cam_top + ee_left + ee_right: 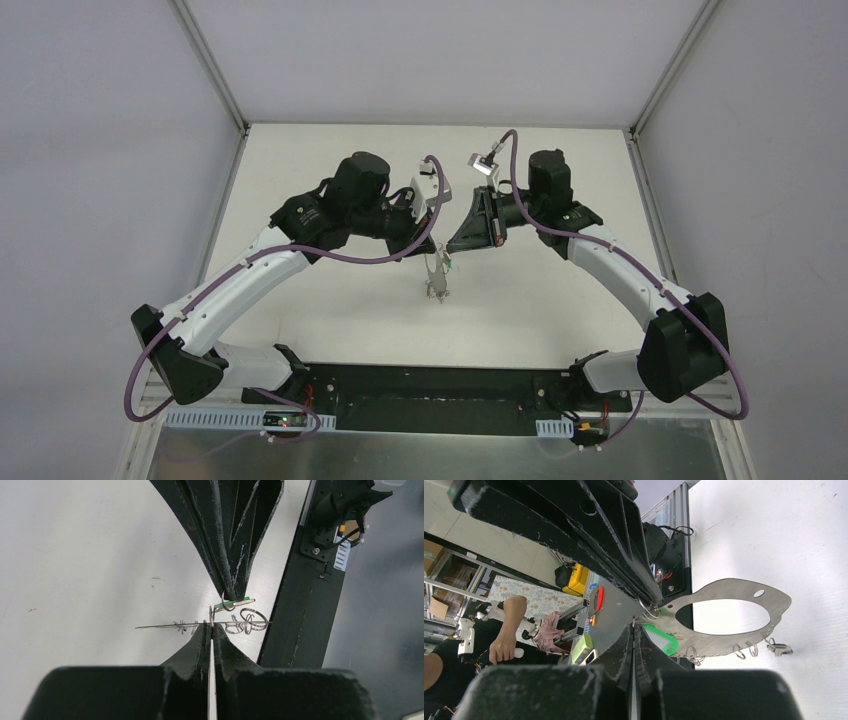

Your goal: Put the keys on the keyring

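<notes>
Left gripper [210,627] clamped on keyring [160,626]; right gripper [231,592] clamped on key [241,601].
Keyring edge-on at frame centre, long axis left-right; key just above it, roughly horizontal, green head at fingertips, shaft pointing right.

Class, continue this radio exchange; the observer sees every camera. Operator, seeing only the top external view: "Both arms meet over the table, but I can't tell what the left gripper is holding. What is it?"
Observer: The left gripper is shut on the keyring, a flat silver plate with an oval hole.
Operator: And the right gripper?
Observer: Shut on the key with the green head, right by the plate.
Operator: Anything to hang it on?
Observer: Small wire rings hang along the plate's edge.
</notes>
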`<state>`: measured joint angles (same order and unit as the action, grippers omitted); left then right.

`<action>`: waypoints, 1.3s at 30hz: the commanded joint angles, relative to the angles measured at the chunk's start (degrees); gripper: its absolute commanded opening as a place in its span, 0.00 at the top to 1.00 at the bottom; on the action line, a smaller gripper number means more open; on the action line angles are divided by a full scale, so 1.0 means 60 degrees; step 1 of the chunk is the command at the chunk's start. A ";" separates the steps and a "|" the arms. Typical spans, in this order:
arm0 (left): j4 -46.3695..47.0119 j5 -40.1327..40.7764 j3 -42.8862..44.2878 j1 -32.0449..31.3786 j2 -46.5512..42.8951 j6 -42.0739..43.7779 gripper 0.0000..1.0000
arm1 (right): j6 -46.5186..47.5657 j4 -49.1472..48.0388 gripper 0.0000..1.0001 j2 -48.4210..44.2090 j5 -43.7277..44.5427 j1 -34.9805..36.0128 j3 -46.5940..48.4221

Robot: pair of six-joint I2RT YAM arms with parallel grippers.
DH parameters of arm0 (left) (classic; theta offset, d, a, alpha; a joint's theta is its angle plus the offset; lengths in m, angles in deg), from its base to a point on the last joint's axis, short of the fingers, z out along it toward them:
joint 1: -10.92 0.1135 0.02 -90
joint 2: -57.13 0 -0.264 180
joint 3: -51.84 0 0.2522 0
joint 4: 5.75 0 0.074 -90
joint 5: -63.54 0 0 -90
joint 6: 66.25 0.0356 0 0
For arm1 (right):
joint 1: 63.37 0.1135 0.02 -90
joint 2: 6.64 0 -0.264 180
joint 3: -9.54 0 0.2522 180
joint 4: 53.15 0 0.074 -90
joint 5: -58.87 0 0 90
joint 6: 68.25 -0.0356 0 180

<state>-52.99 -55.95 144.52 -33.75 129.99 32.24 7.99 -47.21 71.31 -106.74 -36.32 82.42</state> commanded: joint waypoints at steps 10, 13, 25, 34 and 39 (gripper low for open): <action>0.0412 -0.0382 -0.0057 -0.0070 -0.0335 0.0004 1.00 | 0.0433 0.0116 1.00 0.0068 0.0001 0.0061 0.0138; 0.0423 -0.0428 -0.0071 -0.0063 -0.0332 0.0006 1.00 | 0.0433 0.0130 1.00 0.0105 0.0008 0.0055 0.0160; 0.0408 -0.0536 -0.0090 -0.0069 -0.0307 0.0008 1.00 | 0.0360 0.0145 1.00 0.0169 -0.0040 0.0118 0.0325; 0.0408 -0.0575 -0.0195 -0.0080 -0.0368 0.0111 1.00 | 0.0334 0.0174 1.00 0.0243 -0.0010 0.0107 0.0375; 0.0423 -0.0612 -0.0290 -0.0085 -0.0450 0.0190 1.00 | 0.0329 0.0192 1.00 0.0245 0.0040 0.0094 0.0362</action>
<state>-52.81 -57.53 143.42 -33.75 129.86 32.31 9.30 -45.17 72.73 -106.37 -35.95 82.44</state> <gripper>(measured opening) 0.014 0.005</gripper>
